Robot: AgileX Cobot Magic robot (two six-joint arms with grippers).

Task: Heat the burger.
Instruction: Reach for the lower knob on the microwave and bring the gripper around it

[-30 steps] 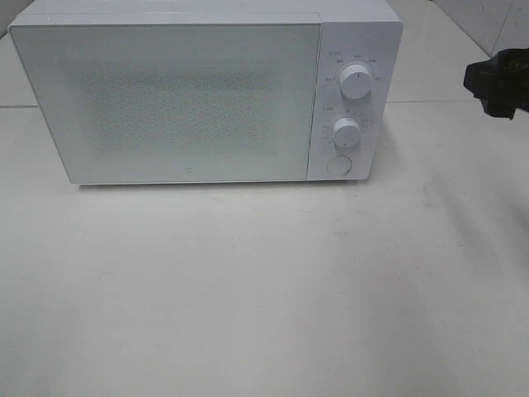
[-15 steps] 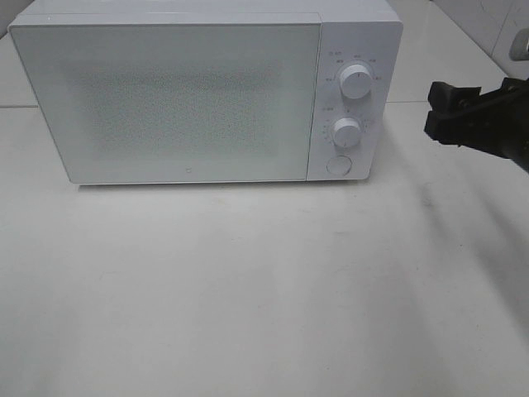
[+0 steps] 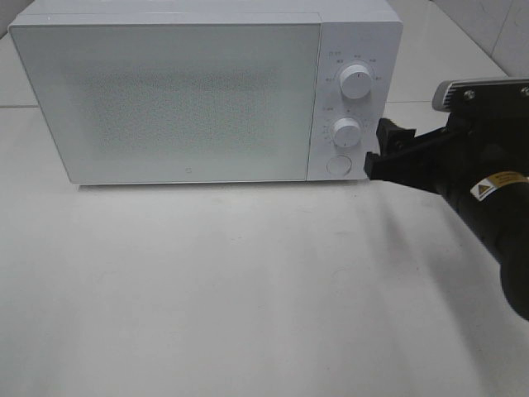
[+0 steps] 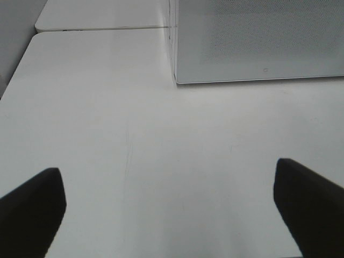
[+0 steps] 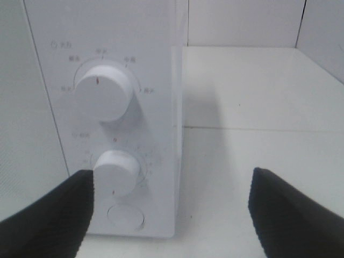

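Faint grey lettering around the upper white round dial point(image 3: 355, 83) and the lower white round dial point(image 3: 346, 132) of the white box-shaped microwave oven point(image 3: 207, 95): too small to read from above, blurred at the right wrist. Tiny round mark point(image 3: 183, 175) low on the speckled, closed door point(image 3: 124, 124): illegible. Yellow triangular warning sticker point(image 3: 488, 188) on the black right arm.

From the high camera: whole oven front, round white push button point(image 3: 338, 165) under the dials, white tabletop point(image 3: 248, 289), pale tiled wall point(image 3: 496, 25) at back right.

From the left wrist only: black left gripper point(image 4: 166, 172), fingers spread wide, empty, over bare tabletop near the oven's lower front corner.

At the right wrist: black right gripper point(image 5: 172, 183), fingers parted, grasping nothing, close before the control panel, one finger overlapping the lower dial's edge; contact cannot be told.

Burger: seen in no view; whereabouts cannot be told behind the shut, speckled door.
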